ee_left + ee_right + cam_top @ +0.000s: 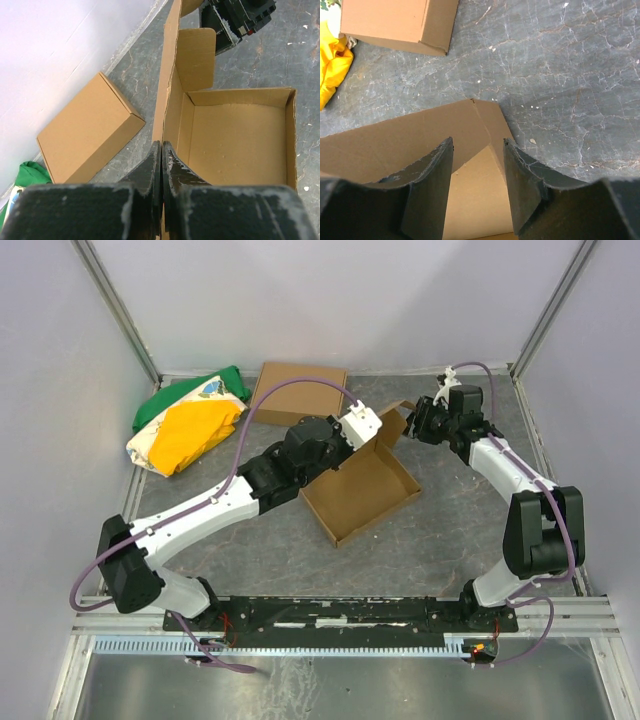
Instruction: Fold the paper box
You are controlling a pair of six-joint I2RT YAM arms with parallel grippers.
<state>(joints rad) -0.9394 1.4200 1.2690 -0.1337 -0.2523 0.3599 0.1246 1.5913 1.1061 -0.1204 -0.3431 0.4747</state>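
Note:
The paper box [360,495] lies mid-table as an open shallow brown tray, with its tall back panel [170,75] standing upright. My left gripper [380,438] is shut on the near end of that panel's edge, and in the left wrist view the fingers [161,146] pinch the thin cardboard. My right gripper [413,422] is at the box's far right corner. It is half open, and its fingers [477,144] straddle a folded side flap [485,122] without pressing on it. The tray floor [235,145] is bare.
A ready-made closed brown box [298,388] sits at the back behind the left gripper. A green, yellow and white bag [190,425] lies at the back left. Pale walls enclose the table on three sides, and the arm bases stand at the near edge.

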